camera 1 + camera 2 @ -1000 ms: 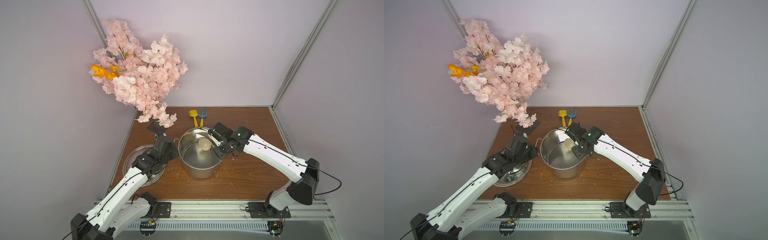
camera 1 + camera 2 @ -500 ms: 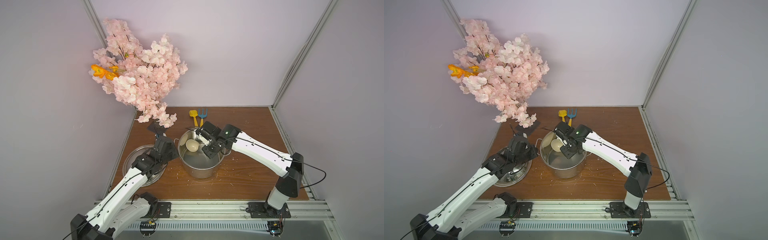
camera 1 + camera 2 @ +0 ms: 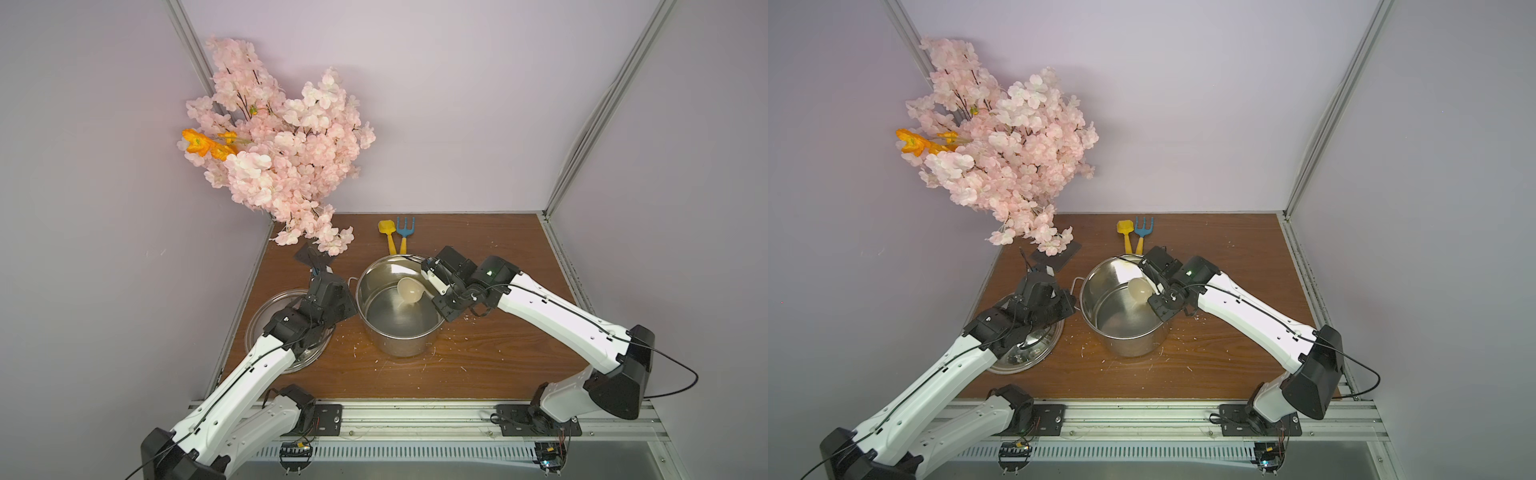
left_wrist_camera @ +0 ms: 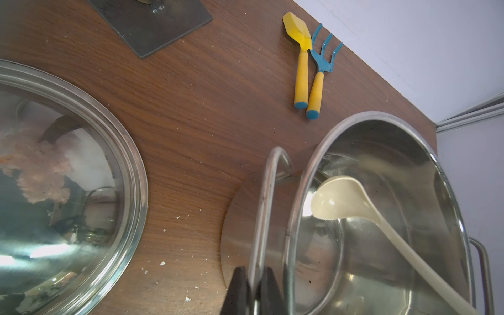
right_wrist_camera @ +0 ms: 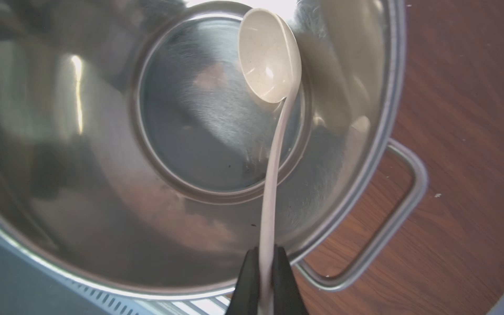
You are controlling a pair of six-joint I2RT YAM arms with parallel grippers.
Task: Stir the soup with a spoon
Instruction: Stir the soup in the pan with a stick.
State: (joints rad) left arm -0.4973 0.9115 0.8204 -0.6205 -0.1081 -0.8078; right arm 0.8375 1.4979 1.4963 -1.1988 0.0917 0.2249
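Mid-stir rn: right end effector pinches the cream plastic ladle by its slim handle, bowl inside the big shiny steel stockpot, no soup visible tbh. Left end effector clamps the pot's wire loop handle. Next prob: sweep round w/o clipping the wall.

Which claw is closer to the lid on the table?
Left. The left gripper grips the pot by its handle beside the lid; the right gripper holds the ladle at the pot's opposite side.
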